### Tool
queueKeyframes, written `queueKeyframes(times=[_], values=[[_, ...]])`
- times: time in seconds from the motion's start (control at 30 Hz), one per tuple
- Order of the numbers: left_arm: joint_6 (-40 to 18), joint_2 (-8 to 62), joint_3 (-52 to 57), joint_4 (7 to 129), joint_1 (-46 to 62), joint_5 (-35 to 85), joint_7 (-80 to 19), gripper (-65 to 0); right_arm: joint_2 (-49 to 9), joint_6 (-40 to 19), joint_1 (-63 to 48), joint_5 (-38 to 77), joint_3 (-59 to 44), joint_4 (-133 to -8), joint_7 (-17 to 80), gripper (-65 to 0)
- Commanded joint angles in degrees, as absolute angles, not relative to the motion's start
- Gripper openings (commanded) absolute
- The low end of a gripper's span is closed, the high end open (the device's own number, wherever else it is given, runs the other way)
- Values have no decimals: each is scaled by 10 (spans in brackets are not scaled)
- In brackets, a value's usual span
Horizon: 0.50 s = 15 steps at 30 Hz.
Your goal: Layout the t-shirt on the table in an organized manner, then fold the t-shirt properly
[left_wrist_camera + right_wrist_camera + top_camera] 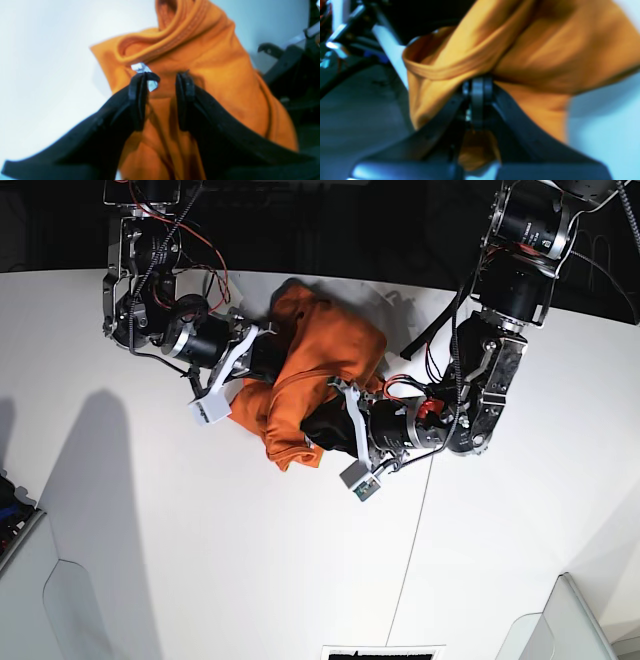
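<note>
T-shirt point(320, 370) bunched on table point(200, 560); right end effector point(478, 87) pinching fabric.

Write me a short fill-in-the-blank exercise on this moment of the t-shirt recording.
1. The t-shirt lies ____ on the table, not spread flat.
2. The right gripper is ____ on the fabric.
3. The left gripper has its jaws ____, fabric showing between them.
4. Beside one left fingertip shows a small white ____.

Missing words: bunched; shut; apart; tag
</note>
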State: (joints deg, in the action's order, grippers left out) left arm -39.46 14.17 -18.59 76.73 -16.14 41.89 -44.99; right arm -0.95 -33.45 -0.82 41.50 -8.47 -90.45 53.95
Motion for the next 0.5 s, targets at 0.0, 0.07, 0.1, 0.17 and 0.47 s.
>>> queueKeyframes(times=[0.0,0.07,0.1,0.17,0.47], values=[[-400,152,-175,790,-178,448,-449,-448,-11,-343,0,427,-92,-924,529,-650],[-400,173,-167,815,-176,486,-476,-448,-11,-343,-1,422,-103,-944,536,-650],[-400,187,-164,827,-174,504,-488,-448,-13,-343,-1,420,-107,-952,543,-650],[-400,217,-164,849,-169,537,-503,-448,-22,-343,-1,420,-113,-964,554,-650],[-400,363,-164,976,-47,581,-536,-449,-141,-341,-79,446,-114,-1021,569,-650]])
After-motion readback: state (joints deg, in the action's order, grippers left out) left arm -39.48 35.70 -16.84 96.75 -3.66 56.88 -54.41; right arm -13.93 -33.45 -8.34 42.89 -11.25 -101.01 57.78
